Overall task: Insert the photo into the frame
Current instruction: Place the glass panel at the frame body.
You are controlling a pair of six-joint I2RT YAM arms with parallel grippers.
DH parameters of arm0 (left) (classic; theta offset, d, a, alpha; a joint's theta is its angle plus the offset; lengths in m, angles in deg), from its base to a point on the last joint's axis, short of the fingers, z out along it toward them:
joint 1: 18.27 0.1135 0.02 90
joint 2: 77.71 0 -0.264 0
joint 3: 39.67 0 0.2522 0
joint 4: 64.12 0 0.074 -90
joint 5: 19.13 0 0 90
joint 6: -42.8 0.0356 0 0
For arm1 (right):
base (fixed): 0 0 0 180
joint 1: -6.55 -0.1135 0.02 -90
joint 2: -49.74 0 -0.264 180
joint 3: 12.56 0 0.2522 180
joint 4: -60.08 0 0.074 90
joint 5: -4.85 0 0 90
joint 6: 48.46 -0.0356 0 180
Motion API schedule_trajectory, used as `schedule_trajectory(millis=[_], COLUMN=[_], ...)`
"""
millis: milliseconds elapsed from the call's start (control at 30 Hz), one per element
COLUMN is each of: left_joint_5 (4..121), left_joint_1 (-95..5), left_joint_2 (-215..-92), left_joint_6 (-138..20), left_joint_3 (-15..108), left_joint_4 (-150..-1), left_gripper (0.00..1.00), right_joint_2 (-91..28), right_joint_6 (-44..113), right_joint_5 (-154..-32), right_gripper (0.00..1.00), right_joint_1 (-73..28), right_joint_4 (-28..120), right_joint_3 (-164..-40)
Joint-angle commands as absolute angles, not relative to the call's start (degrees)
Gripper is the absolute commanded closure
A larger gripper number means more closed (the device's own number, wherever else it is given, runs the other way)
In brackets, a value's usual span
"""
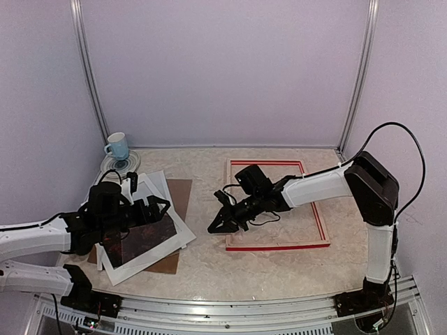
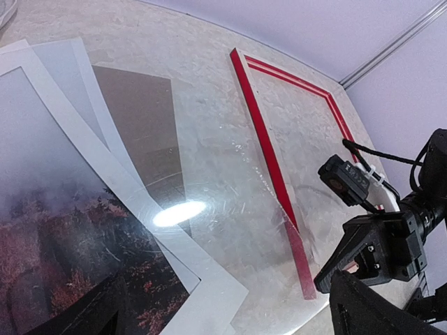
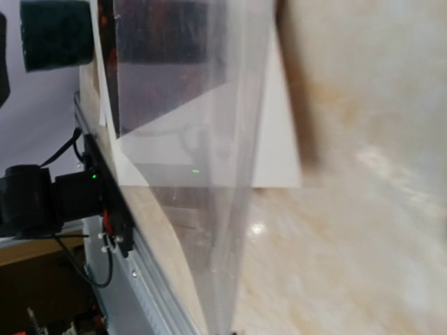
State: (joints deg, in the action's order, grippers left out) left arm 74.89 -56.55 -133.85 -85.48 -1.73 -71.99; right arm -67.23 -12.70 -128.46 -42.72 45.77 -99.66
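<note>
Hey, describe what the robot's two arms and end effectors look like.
Both have white links and bulky black joints. The right arm carries a looping black cable; the left arm shows thinner black wiring. The left end effector and right end effector are all black.

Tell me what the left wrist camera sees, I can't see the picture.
A clear sheet with a bright glare spot stretches over the beige table, covering the photo in its white mat on the left. At the right, the right gripper is shut on the sheet's corner, beside the red frame.
</note>
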Motion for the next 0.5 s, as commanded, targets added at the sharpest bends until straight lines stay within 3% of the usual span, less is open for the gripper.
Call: schedule_trajectory(millis=[0, 467], left_joint_5=[75.8, 74.1], left_joint_1=[-56.3, -54.9], left_joint_2=[-135.0, -141.2], left_joint_6=[-84.2, -83.2], left_joint_3=[0.0, 2.3], left_joint_4=[-71.5, -68.8], left_gripper=[0.01, 0.01], right_joint_2=[-62.6, -52.1], right_joint_6=[-10.1, -9.5], right_joint_5=[-125.7, -120.5], right_gripper=[1.00, 1.00], right_joint_1=[-41.4, -37.1], right_joint_4=[44.3, 46.2], right_joint_3=[-97.0, -83.5])
